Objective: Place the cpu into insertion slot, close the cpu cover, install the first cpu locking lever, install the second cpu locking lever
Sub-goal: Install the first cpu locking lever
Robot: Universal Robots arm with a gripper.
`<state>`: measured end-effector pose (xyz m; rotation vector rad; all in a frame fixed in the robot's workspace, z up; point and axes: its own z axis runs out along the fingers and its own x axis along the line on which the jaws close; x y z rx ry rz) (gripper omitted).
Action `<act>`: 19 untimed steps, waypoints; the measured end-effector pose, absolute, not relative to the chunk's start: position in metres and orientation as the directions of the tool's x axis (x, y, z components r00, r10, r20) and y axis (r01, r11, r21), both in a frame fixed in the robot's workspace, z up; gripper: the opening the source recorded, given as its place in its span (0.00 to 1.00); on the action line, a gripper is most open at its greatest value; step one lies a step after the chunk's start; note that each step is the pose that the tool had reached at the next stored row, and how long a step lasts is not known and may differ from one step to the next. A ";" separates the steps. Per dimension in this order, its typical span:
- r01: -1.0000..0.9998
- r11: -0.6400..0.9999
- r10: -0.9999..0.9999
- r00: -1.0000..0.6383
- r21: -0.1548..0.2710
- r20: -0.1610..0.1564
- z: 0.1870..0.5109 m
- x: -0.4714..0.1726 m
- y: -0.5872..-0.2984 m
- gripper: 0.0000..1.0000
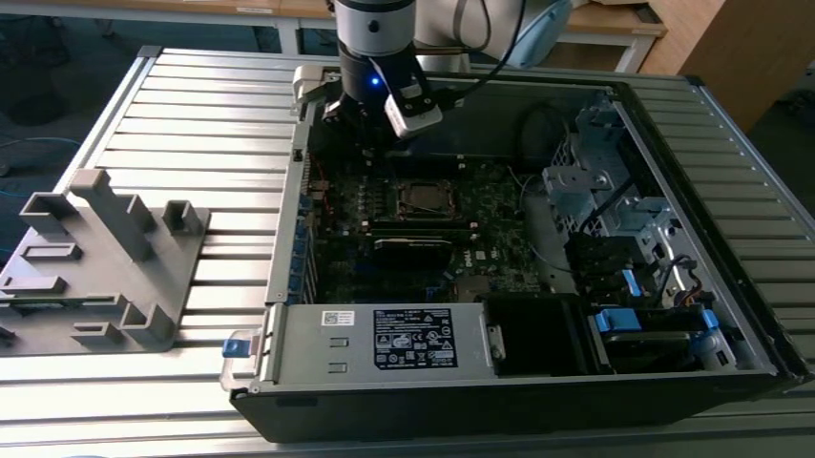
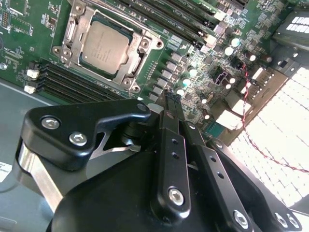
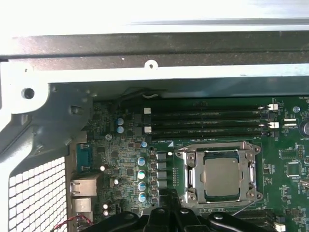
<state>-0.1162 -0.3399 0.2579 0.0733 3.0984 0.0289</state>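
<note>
The cpu (image 3: 221,176) lies flat in the insertion slot (image 1: 425,197), its dull silver top facing up; it is also seen in the second wrist view (image 2: 104,46). The cpu cover (image 3: 251,166) is down around it as a silver frame (image 2: 140,53). My gripper (image 2: 172,99) hangs above the motherboard beside the socket, over a row of capacitors and chokes, touching nothing. Its black fingers (image 3: 166,194) meet at the tip, shut and empty. In the exterior view the gripper (image 1: 366,132) is over the far corner of the board on that view's left. A thin silver wire (image 3: 241,208) lies at one socket corner.
Black memory slots (image 3: 207,121) run alongside the socket. The case wall (image 3: 145,53) and a perforated rear grille (image 3: 34,193) are close to the gripper. A power supply (image 1: 382,339) and drive bays with blue tabs (image 1: 624,320) fill the near side. A grey fixture (image 1: 109,258) stands outside the case.
</note>
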 end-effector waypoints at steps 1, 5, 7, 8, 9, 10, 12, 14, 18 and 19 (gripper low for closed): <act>0.047 0.999 0.048 -0.998 0.020 -0.042 0.258 -0.116 -0.340 0.11; 0.047 0.999 0.048 -0.998 0.028 -0.041 0.258 -0.116 -0.340 0.11; 0.047 0.997 0.049 -0.998 0.059 -0.040 0.258 -0.116 -0.340 0.11; 0.047 0.996 0.050 -0.998 0.070 -0.039 0.258 -0.116 -0.340 0.11; 0.047 0.996 0.050 -0.998 0.077 -0.039 0.258 -0.116 -0.340 0.11; 0.047 0.996 0.050 -0.998 0.079 -0.039 0.258 -0.116 -0.340 0.11; 0.047 0.996 0.050 -0.998 0.080 -0.039 0.258 -0.117 -0.340 0.11; 0.047 0.994 0.050 -0.998 0.096 -0.038 0.258 -0.118 -0.340 0.11; 0.047 0.988 0.053 -0.998 0.149 -0.035 0.258 -0.120 -0.340 0.11; 0.047 0.987 0.053 -0.998 0.154 -0.035 0.258 -0.120 -0.340 0.11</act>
